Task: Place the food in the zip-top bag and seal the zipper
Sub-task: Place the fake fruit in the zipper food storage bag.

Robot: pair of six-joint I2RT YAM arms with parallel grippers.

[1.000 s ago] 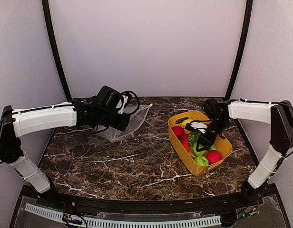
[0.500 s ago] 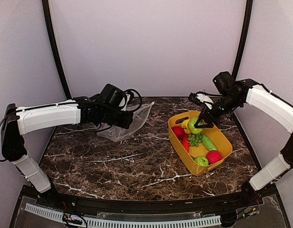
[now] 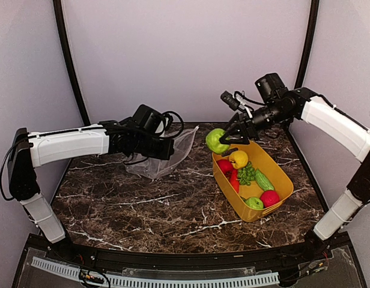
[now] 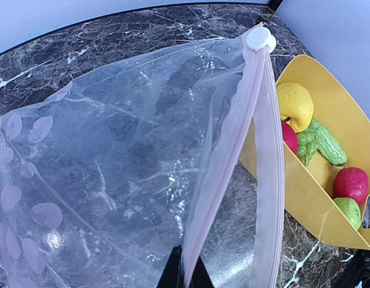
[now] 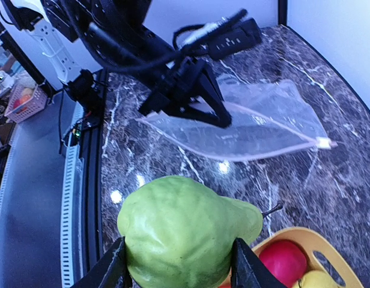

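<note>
A green toy pear [image 3: 216, 140], one piece of the food, hangs in the air between the yellow tub [image 3: 228, 192] and the zip-top bag [image 3: 167, 159]. My right gripper [image 3: 224, 139] is shut on it, a finger on each side of the pear [image 5: 185, 231]. My left gripper [image 4: 185, 273] is shut on the bag's mouth edge. It holds one pinkish strip of the zipper [image 4: 230, 150] up, so the mouth gapes toward the tub. The other strip [image 4: 270, 180] hangs apart from it, and a white slider [image 4: 260, 39] sits at the far end. The bag [image 4: 113, 168] looks empty.
More food lies in the tub: a yellow piece [image 3: 238, 159], a red one [image 3: 224, 166], a green grape bunch [image 3: 245, 174], a cucumber-like piece [image 3: 263, 180], a red ball [image 3: 269, 198] and a green apple [image 3: 254, 203]. Purple walls close in the marble table [image 3: 173, 204].
The right gripper has lifted the green pear out of the tub and carried it up and left toward the bag. The left gripper has shifted slightly right with the bag's edge.
</note>
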